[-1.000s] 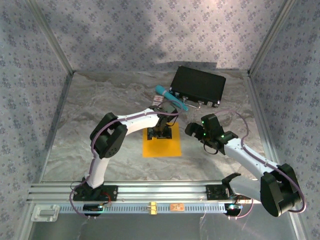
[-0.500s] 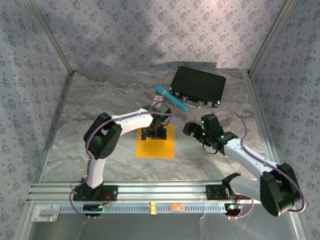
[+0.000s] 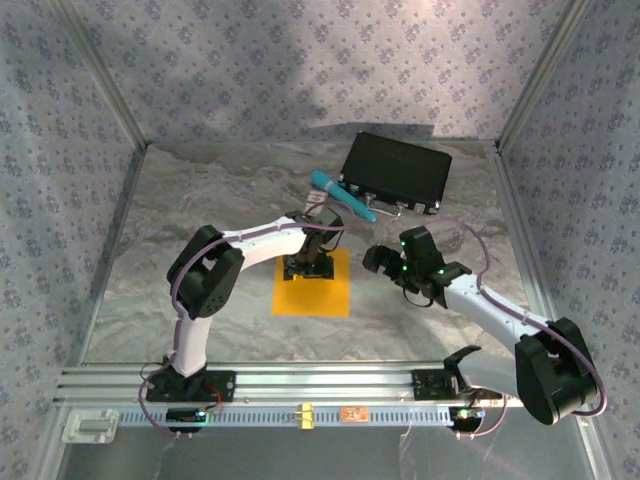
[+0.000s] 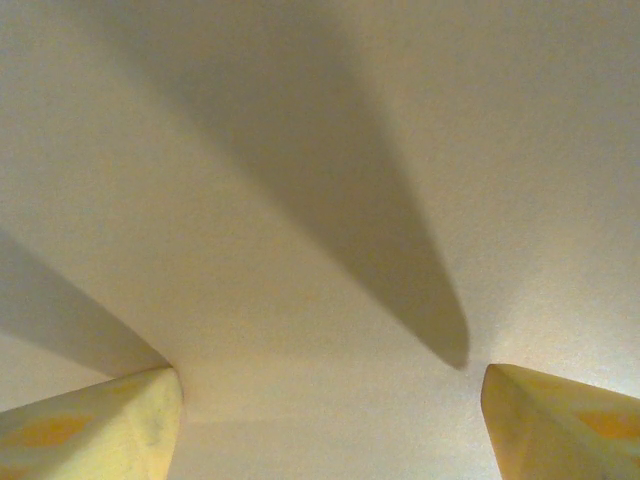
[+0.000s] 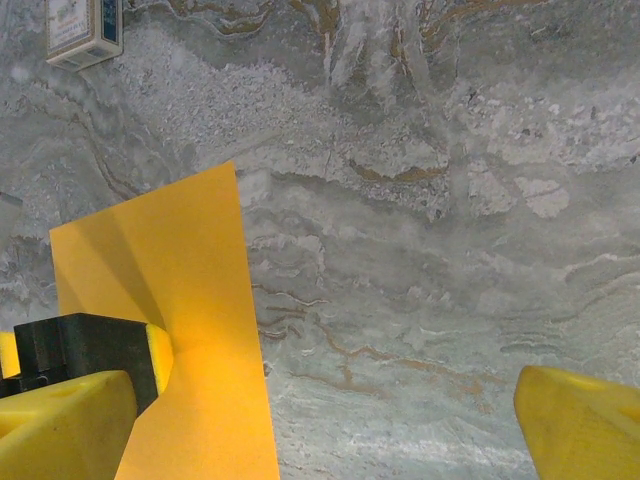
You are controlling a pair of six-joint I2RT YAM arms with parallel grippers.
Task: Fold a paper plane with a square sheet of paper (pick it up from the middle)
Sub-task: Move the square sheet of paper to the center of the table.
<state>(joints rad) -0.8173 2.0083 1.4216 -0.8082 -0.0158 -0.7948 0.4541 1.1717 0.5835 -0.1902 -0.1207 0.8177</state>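
We have the left hand (image 3: 310, 266) down on the square sheet of paper (image 3: 311, 296), over its far half and roughly centred side to side. In the left wrist view both fingertips (image 4: 100, 425) are spread wide with nothing pinched, and paper runs across the whole gap. Each fingertip's shadow runs right up to it, so the tips are at the sheet or just off it. We can't tell if there is actual contact.

The sheet lies flat on the counter (image 3: 200, 220), most of it sticking out on the near side of the left hand.

The right hand (image 3: 383, 259) sits just right of the sheet, apart from it, pointing toward the left hand. Its fingers are spread fully and hold nothing; in the right wrist view we see bare marble counter between them. In that same view the sheet's right edge runs down beside the finger at the left of the frame. A black-and-yellow finger of the left hand stands on the orange paper there.

Beyond the left hand we see the small white-and-red card (image 5: 85, 30), then the teal pen (image 3: 341, 194) just past the wrist. The black case (image 3: 397, 170) is further out, beyond both hands and more on the right hand's side. The pen's middle is close to the case's near-left corner; we can't tell if they touch.
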